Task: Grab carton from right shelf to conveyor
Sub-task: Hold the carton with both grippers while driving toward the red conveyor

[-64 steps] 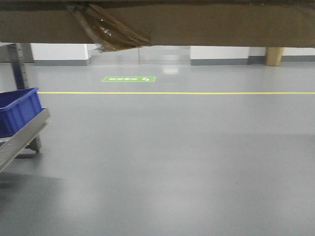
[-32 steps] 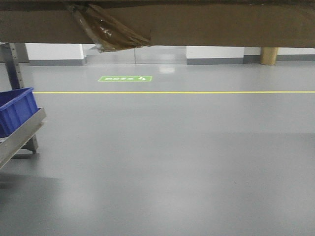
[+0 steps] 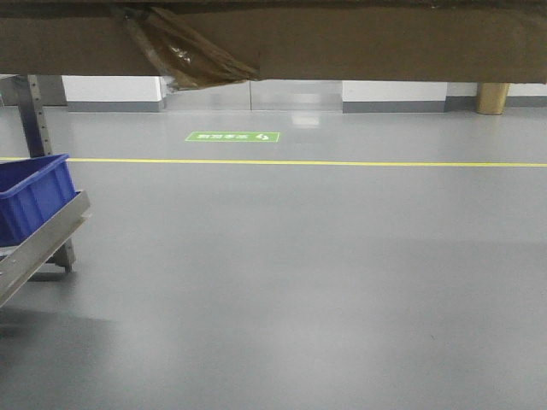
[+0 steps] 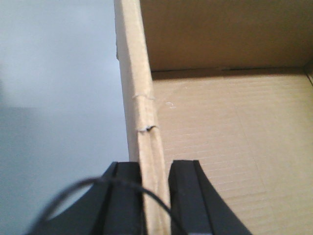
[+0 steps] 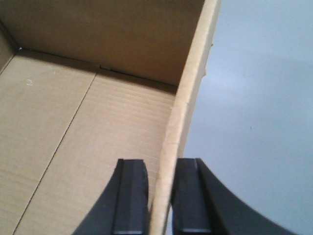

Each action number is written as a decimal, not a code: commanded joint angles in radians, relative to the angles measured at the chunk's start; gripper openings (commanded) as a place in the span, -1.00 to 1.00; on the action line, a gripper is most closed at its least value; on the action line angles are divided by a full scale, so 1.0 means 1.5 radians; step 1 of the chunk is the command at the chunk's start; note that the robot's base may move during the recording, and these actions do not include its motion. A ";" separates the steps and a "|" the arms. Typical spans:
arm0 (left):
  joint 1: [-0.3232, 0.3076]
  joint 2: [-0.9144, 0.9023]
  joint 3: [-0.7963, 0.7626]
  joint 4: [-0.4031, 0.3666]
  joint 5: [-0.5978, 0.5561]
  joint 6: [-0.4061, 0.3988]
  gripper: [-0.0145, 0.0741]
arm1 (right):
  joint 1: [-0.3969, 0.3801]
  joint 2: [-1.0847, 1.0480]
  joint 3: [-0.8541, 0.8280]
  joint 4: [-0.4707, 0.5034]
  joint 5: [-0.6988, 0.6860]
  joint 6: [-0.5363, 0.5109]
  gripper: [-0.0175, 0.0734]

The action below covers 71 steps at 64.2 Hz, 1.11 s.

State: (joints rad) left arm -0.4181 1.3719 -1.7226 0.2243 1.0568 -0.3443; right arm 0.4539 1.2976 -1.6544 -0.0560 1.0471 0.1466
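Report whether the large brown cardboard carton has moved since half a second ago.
Yes, the brown cardboard carton went slightly left: against its torn tape, the green floor marking now sits further right.

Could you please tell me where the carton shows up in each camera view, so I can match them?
Front-facing: carton is the brown band across the top edge.
Left wrist: carton wall runs up between the jaws, interior at right.
Right wrist: carton wall between the jaws, interior at left.
Shared landmark: grey floor.
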 commanded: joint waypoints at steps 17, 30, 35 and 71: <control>0.000 -0.007 -0.004 -0.006 -0.039 -0.001 -0.72 | 0.000 -0.008 0.000 0.012 -0.031 -0.016 -0.76; 0.000 -0.007 -0.004 -0.006 -0.039 -0.001 -0.72 | 0.000 -0.008 0.000 0.012 -0.031 -0.016 -0.76; 0.000 -0.007 -0.004 -0.006 -0.039 -0.001 -0.72 | 0.000 -0.008 0.000 0.012 -0.031 -0.016 -0.76; 0.000 -0.007 -0.004 0.006 -0.039 -0.001 -0.72 | 0.000 -0.008 0.000 0.012 -0.031 -0.016 -0.76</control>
State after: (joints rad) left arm -0.4181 1.3719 -1.7226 0.2327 1.0548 -0.3443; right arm 0.4539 1.2976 -1.6544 -0.0560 1.0452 0.1466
